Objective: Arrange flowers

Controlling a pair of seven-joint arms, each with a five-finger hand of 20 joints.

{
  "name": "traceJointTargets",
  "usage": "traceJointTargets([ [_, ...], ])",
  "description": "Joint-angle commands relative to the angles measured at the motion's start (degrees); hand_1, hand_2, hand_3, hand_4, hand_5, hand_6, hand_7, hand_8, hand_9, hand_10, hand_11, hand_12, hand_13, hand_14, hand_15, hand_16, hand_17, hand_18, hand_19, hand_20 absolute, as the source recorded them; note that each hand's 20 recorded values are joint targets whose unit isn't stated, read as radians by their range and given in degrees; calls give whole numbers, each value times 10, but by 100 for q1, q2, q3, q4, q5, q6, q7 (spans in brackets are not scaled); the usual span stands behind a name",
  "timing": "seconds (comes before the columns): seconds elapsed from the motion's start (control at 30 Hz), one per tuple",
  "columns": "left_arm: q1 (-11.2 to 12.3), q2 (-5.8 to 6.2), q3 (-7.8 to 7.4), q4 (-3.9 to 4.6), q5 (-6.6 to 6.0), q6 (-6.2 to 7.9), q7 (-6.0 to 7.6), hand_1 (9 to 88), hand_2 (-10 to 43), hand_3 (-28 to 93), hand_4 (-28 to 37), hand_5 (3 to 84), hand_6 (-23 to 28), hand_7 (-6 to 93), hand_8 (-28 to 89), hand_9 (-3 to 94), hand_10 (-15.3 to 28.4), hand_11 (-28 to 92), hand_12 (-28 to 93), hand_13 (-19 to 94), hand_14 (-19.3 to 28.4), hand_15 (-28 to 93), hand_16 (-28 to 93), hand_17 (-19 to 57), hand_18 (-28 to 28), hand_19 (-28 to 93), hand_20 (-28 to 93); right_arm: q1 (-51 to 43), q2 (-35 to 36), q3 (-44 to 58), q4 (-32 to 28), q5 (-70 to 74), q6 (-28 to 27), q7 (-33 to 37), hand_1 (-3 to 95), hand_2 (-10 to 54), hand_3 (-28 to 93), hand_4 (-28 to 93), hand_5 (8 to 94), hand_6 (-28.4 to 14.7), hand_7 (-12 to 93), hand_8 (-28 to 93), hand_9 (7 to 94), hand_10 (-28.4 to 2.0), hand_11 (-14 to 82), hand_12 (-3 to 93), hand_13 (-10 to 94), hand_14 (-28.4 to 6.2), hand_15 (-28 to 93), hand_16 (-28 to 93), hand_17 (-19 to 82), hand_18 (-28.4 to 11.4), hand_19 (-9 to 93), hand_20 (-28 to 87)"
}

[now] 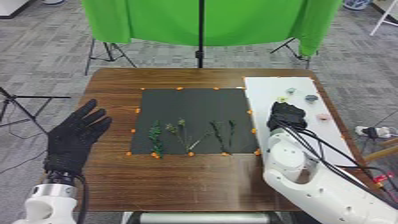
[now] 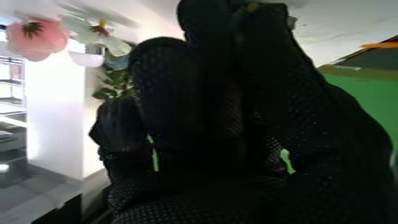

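Observation:
Over the table's left side, the left hand [image 1: 78, 134] is open, with nothing in it. The right hand [image 1: 286, 114] is low over the white board, close beside a small yellowish flower head [image 1: 282, 99]. Farther back on the board are a pale flower head [image 1: 290, 91] and a blue-grey one [image 1: 311, 98]; a pink flower head [image 1: 323, 116] is to the right. Several green stems [image 1: 156, 137] lie apart on the dark mat. In the right wrist view, the right hand [image 2: 213, 115] has a yellow bit at its tip, beside a pink flower [image 2: 37, 39] and a white flower [image 2: 96, 35].
The dark mat [image 1: 182, 107] covers the middle of the brown table [image 1: 178, 187], with orange markers around its edge. The white board [image 1: 271, 82] runs along the table's right side. Behind the table hangs a green cloth [image 1: 160, 22] on stands.

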Motion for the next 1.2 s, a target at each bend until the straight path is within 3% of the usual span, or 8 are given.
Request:
traceJointTargets([
  [0.03,97,-24,-28,-34,21,3,0,243,53,809,-233,406,109,120,-88,346,202,251,109,258,279,514,-88,-94,260,541,132,-7,93,-89,-91,-338,473,28,611,-95,661,-283,910,13,173,46,937,-61,183,284,851,-50,599,225,416,-258,932,528],
  [0.23,61,33,-61,-76,43,-29,56,242,53,811,-231,406,109,120,-89,346,203,251,109,258,279,513,-89,-94,260,541,132,251,-256,-102,-583,-558,897,-371,604,-95,689,-283,921,4,169,53,937,-60,207,277,866,-46,605,217,429,-260,932,550],
  [0.47,-78,165,-140,-131,19,90,20,240,53,810,-233,406,109,120,-88,345,203,249,110,258,280,513,-88,-94,260,543,134,846,-1906,-502,-387,-330,555,-2044,597,-95,701,-283,922,3,165,61,937,-63,218,274,859,-51,621,220,427,-256,932,563],
  [0.6,-262,443,-65,-194,-79,321,357,241,55,804,-236,405,108,116,-87,347,202,244,111,264,280,509,-86,-89,261,547,139,943,-2919,-670,218,-550,346,-2938,592,-95,703,-283,918,7,165,67,937,-65,218,280,846,-55,635,221,413,-248,932,568],
  [0.77,-1221,614,302,87,47,187,234,240,56,805,-235,405,106,118,-87,352,200,248,112,272,281,520,-82,-84,265,564,154,1408,-3351,-1155,743,-389,425,-2938,573,-95,728,-283,907,10,170,72,937,-72,226,302,825,-62,668,219,396,-239,932,571],
  [0.83,-1549,642,605,218,-97,317,481,240,56,805,-235,405,105,118,-87,354,200,249,112,272,282,523,-83,-83,265,564,157,1755,-3238,-1572,794,-118,542,-2832,572,-95,726,-283,905,11,172,72,937,-74,233,307,820,-64,675,218,392,-240,932,574],
  [0.9,-1790,608,728,286,-125,335,503,240,55,806,-236,406,105,118,-88,355,200,249,112,274,281,525,-83,-83,266,563,160,1799,-3222,-1719,832,-55,527,-2872,572,-95,722,-283,903,11,173,69,937,-76,234,310,810,-67,688,217,388,-240,932,580],
  [1.2,-2099,558,962,418,-35,128,359,240,56,809,-237,407,104,119,-89,356,200,247,111,275,282,529,-86,-81,266,559,170,1891,-3048,-2272,1083,-32,328,-3124,545,-95,718,-283,889,28,155,32,937,-78,251,305,783,-78,717,203,358,-231,932,577],
])
